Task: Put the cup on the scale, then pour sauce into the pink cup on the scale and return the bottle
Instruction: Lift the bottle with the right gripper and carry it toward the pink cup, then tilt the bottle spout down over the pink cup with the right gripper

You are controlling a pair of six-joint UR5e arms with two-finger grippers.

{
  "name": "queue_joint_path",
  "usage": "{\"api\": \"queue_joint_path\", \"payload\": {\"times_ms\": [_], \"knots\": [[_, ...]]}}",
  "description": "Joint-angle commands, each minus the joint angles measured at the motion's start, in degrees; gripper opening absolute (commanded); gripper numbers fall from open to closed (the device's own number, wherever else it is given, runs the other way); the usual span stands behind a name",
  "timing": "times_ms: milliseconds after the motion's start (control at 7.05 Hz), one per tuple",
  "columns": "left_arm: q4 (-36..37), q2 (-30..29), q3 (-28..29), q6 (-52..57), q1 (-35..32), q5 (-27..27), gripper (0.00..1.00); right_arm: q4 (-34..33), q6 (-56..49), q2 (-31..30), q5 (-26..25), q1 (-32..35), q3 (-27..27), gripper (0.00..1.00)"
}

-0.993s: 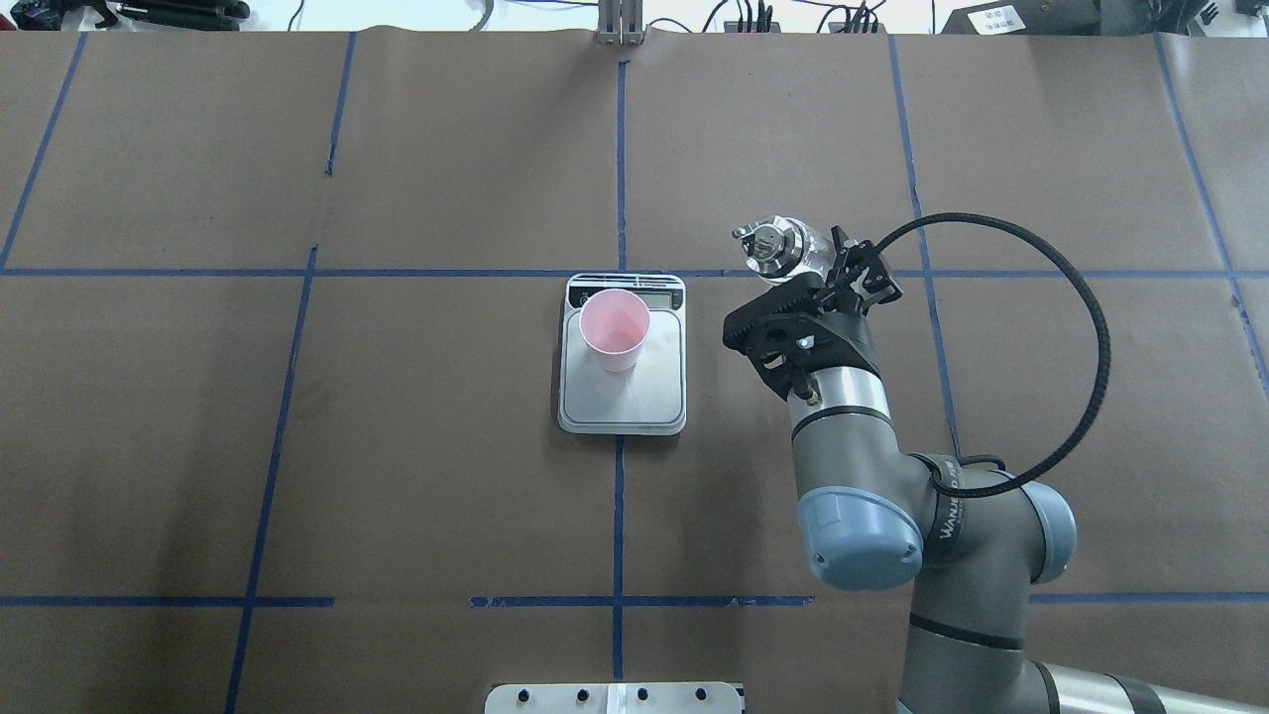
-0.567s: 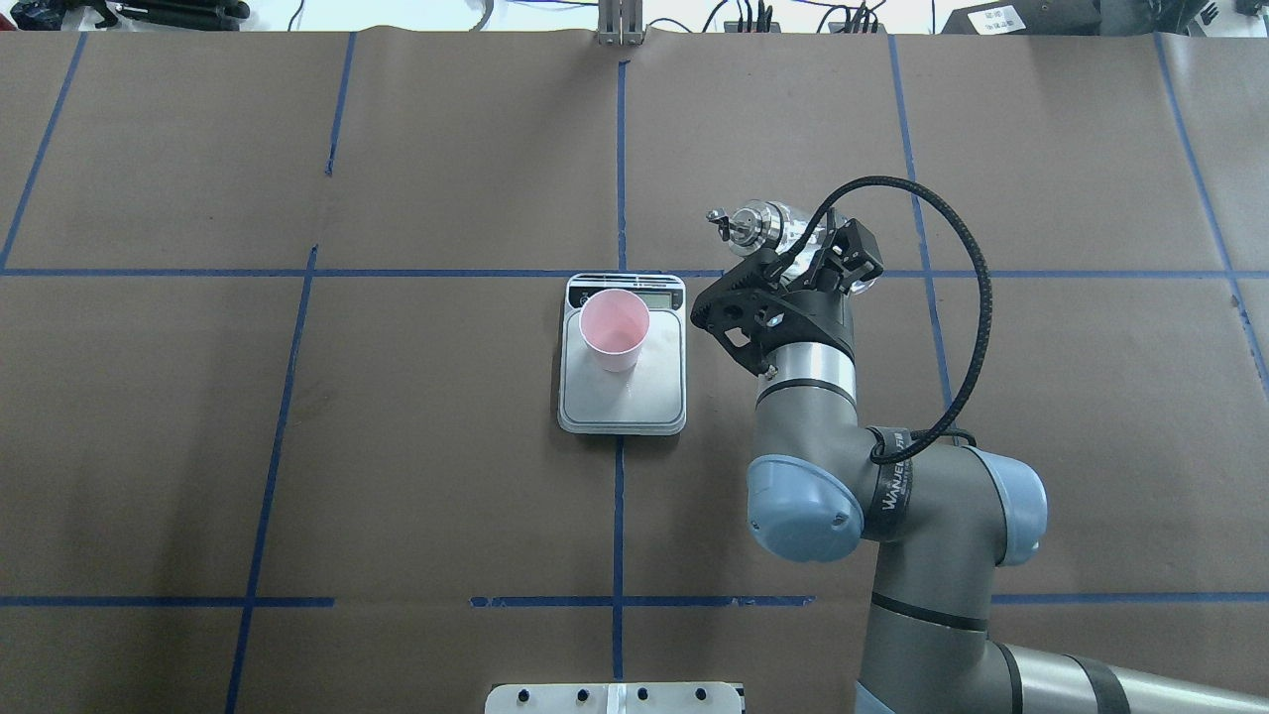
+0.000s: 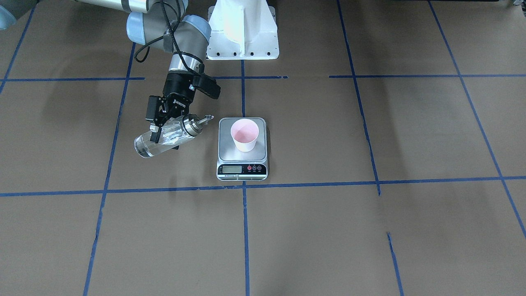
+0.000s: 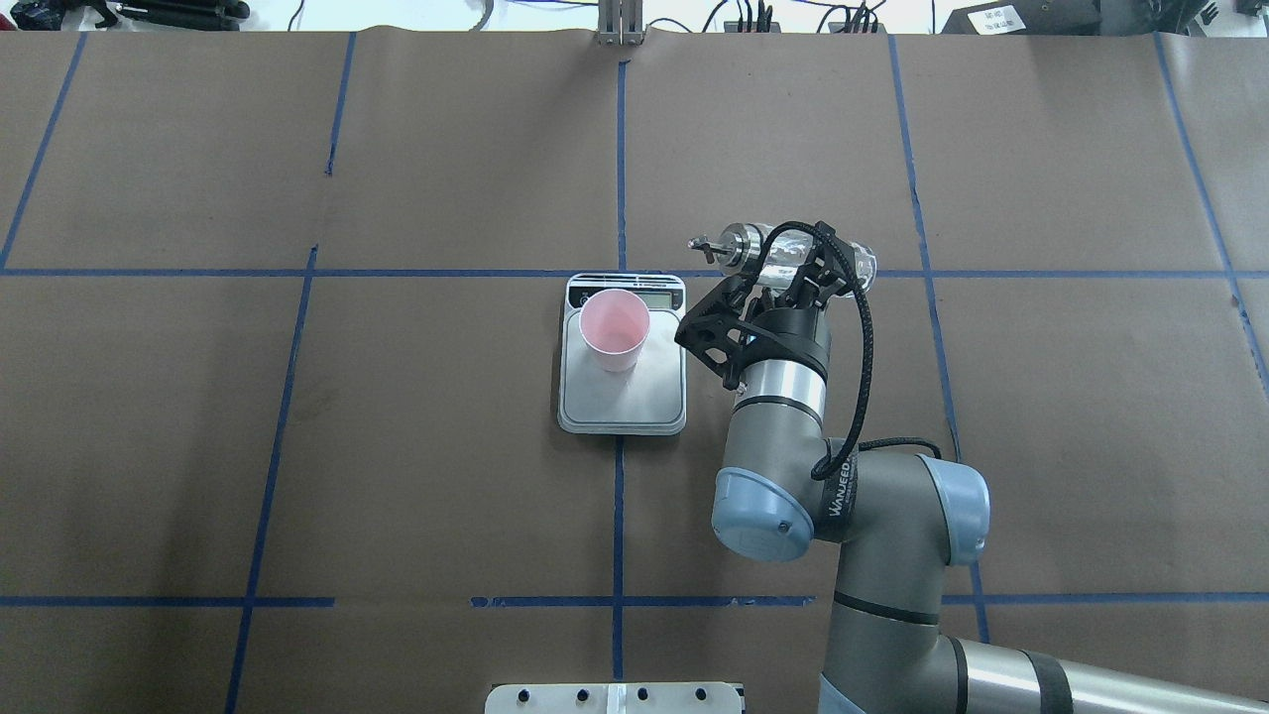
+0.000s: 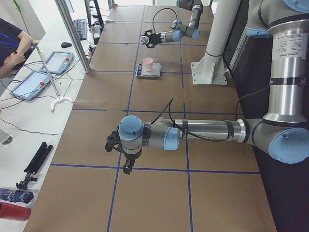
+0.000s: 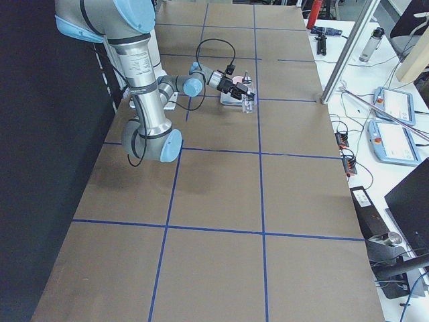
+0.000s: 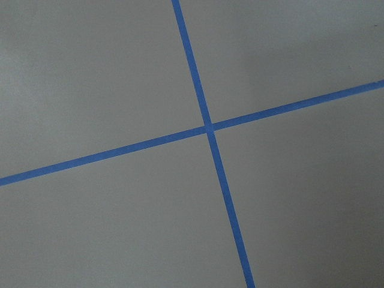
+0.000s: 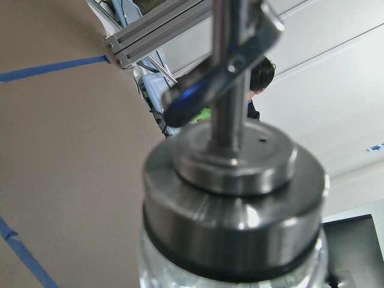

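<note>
Right fingers (image 3: 155, 132) gripped the bottle (image 3: 170, 135) round its glass body. It was held above the surface (image 3: 370, 230), tipped almost flat, with the spout pointing at the scale (image 3: 230, 153) just beside it, short of the cup (image 3: 245, 135). The cup stood upright on the scale's steel plate. Left fingers (image 5: 112, 142) hung high over the surface, well apart. Could not tell if they were open or closed.

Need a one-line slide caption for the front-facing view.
Right hand holds the tilted bottle, spout toward the pink cup standing on the scale.
</note>
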Motion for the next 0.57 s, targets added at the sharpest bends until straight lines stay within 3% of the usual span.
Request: {"api": "queue_joint_path", "payload": {"times_ms": [0,142,425], "knots": [[0.07,-0.01,0.07,0.0,0.0,-0.03,1.0,-4.47,-0.02,0.64,-4.95,-1.3,-0.66,0.0],[0.07,0.07,0.42,0.0,0.0,-0.03,1.0,-9.99,-0.02,2.48,-6.62,-1.83,-0.75,0.0],[-0.02,0.07,0.6,0.09,0.0,-0.12,1.0,-14.51,-0.55,3.55,-8.3,-2.45,-0.83,0.0]]}}
